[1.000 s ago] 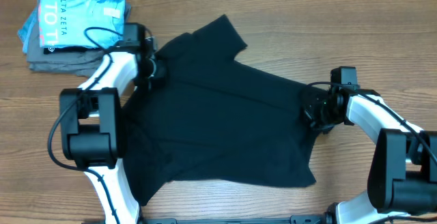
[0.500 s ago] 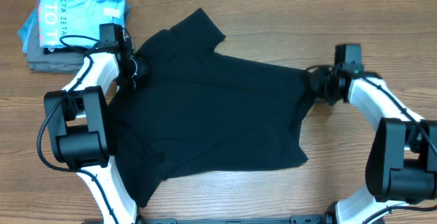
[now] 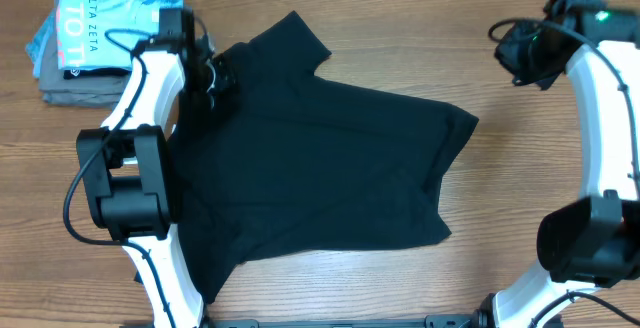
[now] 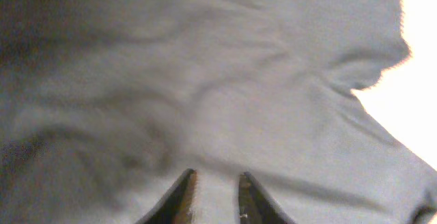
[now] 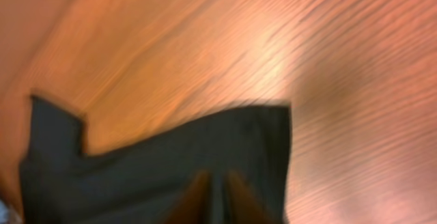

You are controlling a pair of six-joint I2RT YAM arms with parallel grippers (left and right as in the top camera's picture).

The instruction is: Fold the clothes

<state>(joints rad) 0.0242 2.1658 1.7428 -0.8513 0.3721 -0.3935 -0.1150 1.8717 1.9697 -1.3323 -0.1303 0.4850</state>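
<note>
Blk T-shirt [image 3: 320,168] lying spread on table [image 3: 545,198], wrinkled, btwn the two arms. Long axis approx upper-L to lower-R in overhead. One sleeve [image 3: 300,36] poking toward far edge; R-side corner [image 3: 462,120] pointing toward R arm.

L fingers [image 3: 218,80]: right over shirt's far-L part, just beside sleeve root. Wrist view full of fabric close under tips. Parted a little, nothing pinched btwn them.

R fingers [image 3: 518,56]: off the cloth, over bare wood, well apart from R-side corner, which lies down-L of them in overhead. Wrist view blurred; tips look slightly parted and empty, cloth edge beyond them, no contact visible.

Judgement: L far nearer to cloth, so prob. able to take far-L edge w/ little travel. R needing a reach down-L to the corner first. Fold not begun: no folded-over part seen.
</note>
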